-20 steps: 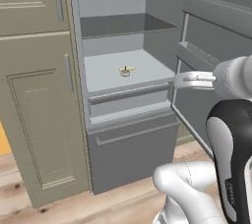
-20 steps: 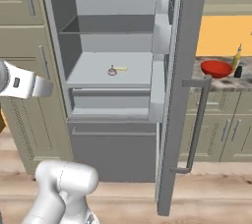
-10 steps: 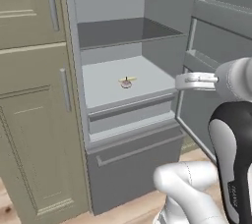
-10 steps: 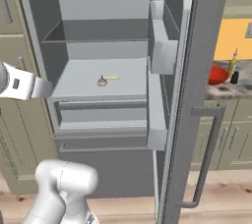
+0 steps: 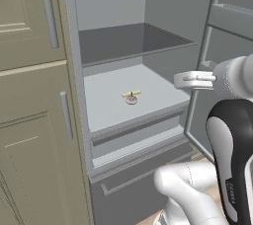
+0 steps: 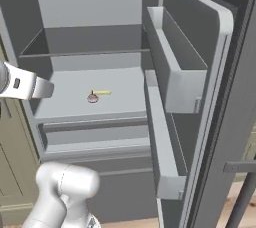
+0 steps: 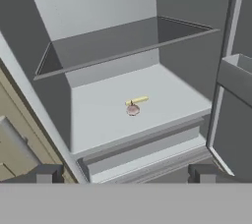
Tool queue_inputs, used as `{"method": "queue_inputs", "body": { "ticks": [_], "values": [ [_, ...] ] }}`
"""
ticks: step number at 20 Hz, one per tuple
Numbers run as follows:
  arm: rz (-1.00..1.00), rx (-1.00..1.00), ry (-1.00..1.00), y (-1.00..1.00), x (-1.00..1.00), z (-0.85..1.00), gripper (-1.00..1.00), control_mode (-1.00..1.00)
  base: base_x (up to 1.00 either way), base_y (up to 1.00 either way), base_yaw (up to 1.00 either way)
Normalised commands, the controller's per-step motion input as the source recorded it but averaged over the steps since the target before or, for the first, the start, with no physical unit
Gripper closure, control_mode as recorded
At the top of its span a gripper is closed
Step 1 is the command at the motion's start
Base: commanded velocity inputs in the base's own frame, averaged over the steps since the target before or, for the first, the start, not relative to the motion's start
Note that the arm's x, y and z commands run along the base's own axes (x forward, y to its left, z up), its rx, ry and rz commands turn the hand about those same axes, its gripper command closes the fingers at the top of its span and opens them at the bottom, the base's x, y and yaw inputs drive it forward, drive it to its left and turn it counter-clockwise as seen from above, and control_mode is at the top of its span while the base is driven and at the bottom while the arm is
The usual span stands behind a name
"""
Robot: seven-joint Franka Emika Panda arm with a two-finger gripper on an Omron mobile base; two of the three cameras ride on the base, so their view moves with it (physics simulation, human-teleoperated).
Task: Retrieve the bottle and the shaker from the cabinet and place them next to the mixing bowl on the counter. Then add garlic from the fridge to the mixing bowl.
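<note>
The gripper point(image 5: 187, 78) hangs in front of the open fridge point(image 5: 113, 41), at the right edge of its mouth, level with the lower shelf point(image 5: 106, 103). In the hand view its two dark fingertips point(image 7: 43, 175) stand wide apart at the bottom corners, with nothing between them.

Below the lower shelf sits one shallow drawer point(image 5: 138, 132), and under it a larger closed drawer point(image 5: 133, 184).

One garlic bulb point(image 5: 131, 100) lies near the middle of the lower shelf, small, pinkish and round, well apart from the gripper. Just behind it and touching or nearly touching lies one short yellow stick-like thing point(image 5: 132, 93); what it is cannot be told.

Farther back, one upper shelf point(image 5: 128, 41) spans the fridge.

The swung-open door point(image 6: 210, 97) carries two bins point(image 6: 175, 62), one above the other.

One tall beige cabinet point(image 5: 29, 95) stands left of the fridge.

No writing or brand marks can be read anywhere.
</note>
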Motion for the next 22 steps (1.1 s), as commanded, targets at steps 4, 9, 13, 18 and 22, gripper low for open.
{"method": "queue_inputs", "body": {
  "ticks": [4, 9, 13, 18, 22],
  "values": [
    [0.00, 0.00, 0.00, 0.00, 0.00, 0.00, -1.00, 1.00, 0.39, 0.00, -0.03],
    [0.00, 0.00, 0.00, 0.00, 0.00, 0.00, -1.00, 1.00, 0.42, 0.00, 0.00],
    [0.00, 0.00, 0.00, 0.00, 0.00, 0.00, -1.00, 1.00, 0.51, 0.00, 0.00],
    [0.00, 0.00, 0.00, 0.00, 0.00, 0.00, -1.00, 1.00, 0.00, 0.00, 0.00],
    [0.00, 0.00, 0.00, 0.00, 0.00, 0.00, -1.00, 1.00, 0.00, 0.00, 0.00]
  ]
}}
